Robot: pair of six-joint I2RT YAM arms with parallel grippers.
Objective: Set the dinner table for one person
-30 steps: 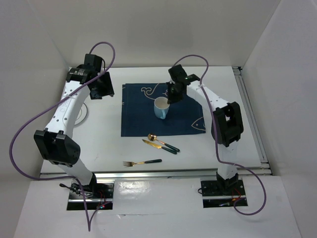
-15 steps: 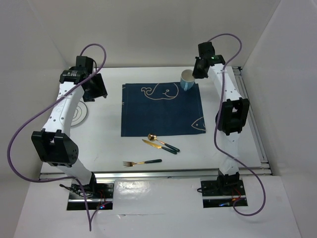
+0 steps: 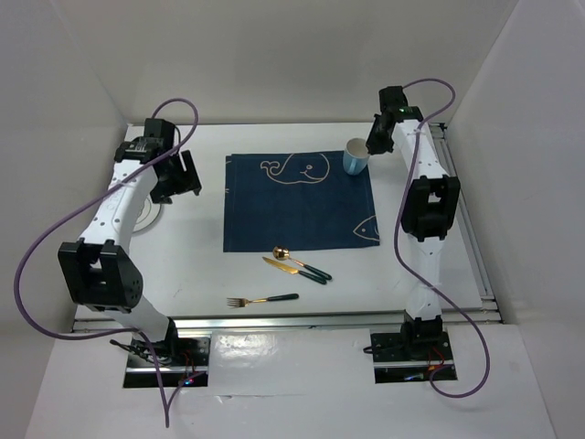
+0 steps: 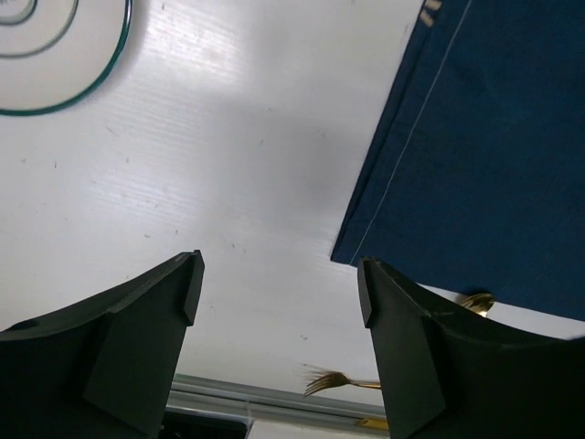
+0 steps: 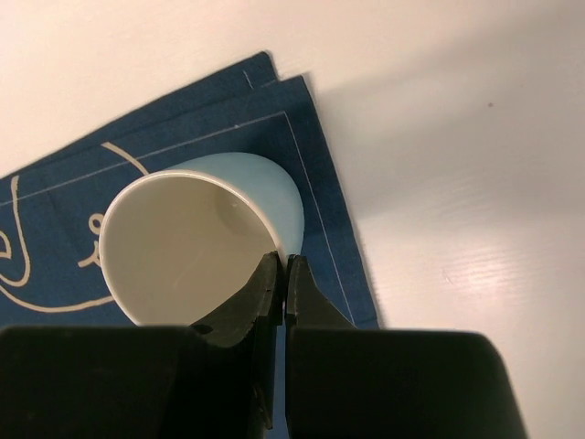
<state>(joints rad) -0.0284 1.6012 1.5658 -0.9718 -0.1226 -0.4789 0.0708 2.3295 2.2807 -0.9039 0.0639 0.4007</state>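
So the surface (image 3: 196,261) is the big white top spread out under both tools, and most of the setting isn't in place on it yet. Directly below the right tool (image 5: 281,267) is the mat (image 3: 302,206), or really just one corner of it. The cup (image 3: 356,157) hangs there off the tool's tips. Under the left tool (image 4: 279,270) it's bare surface, with the plate (image 4: 55,55) off to one side of it and the mat's edge off to the other. Fork (image 3: 262,299), knife (image 3: 274,263) and spoon (image 3: 282,252) lie well away from both tools, toward the arm bases.

What I'd worry about: the cup is held only by a thin pinch on its wall, so it could swing or slip out if the arm jerks. It's also right over the mat's hem, so if it's let go there it might land half on cloth, half off, and rock or tip. Can't tell from here whether its base is touching down. The plate lies flat on the surface, so I reckon a grab could just shove it along.

Tools: the right one is clenched tight on the cup's wall, one side inside the rim, the other outside. The left one is spread wide, holding and touching nothing.
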